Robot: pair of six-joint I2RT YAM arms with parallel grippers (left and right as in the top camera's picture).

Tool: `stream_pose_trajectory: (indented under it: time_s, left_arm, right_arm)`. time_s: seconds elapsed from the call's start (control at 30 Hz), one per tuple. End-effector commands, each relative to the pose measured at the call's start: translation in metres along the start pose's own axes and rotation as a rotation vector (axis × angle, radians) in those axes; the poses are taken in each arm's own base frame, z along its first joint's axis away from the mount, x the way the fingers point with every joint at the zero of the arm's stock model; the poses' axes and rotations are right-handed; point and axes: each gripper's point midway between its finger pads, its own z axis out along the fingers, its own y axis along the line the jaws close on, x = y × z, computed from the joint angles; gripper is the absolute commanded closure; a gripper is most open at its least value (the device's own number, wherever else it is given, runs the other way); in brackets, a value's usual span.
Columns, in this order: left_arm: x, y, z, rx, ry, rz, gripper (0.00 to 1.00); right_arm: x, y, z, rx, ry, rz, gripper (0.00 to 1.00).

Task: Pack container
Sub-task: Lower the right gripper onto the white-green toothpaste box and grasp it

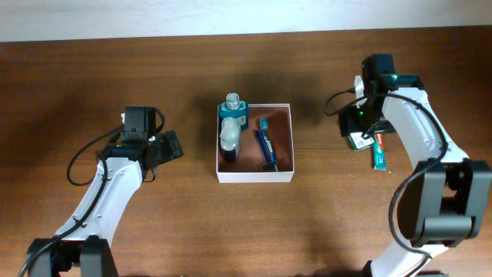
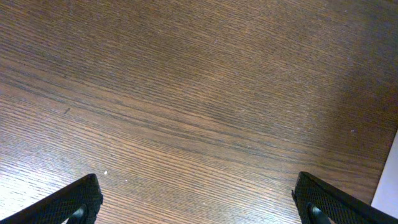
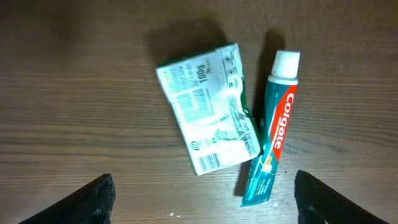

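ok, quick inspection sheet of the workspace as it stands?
Surface: brown wood table, no spills seen.
Job's things: container holds a teal bottle, a clear bottle and a toothbrush; toothpaste and packet lie outside it, side by side.
Clutter: nothing seen.
Hands: left hand open over bare wood; right hand open above the packet and toothpaste.
Cables: left-arm cable and right-arm cable, black, looped.
Surroundings: white strip beyond the far edge.

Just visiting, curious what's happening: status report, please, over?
Left gripper open over table. Right gripper open above packet and toothpaste. Container holds bottles, toothbrush. No obstruction seen.
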Motion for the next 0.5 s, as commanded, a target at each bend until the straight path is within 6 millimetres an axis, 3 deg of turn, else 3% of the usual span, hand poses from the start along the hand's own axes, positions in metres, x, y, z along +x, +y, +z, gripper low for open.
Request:
stream_pose_trajectory:
  time_s: [0.0, 0.27, 0.47]
  left_arm:
    - [0.003, 0.002, 0.003, -0.011, 0.009, 0.009, 0.00]
    - [0.003, 0.002, 0.003, -0.011, 0.009, 0.009, 0.01]
    - [0.003, 0.002, 0.003, -0.011, 0.009, 0.009, 0.00]
  right_arm:
    - [0.008, 0.004, 0.015, -0.036, 0.047, -0.047, 0.15]
    - [0.016, 0.010, 0.034, -0.056, 0.060, -0.057, 0.15]
    - [0.024, 0.012, 0.050, -0.056, 0.058, -0.058, 0.08]
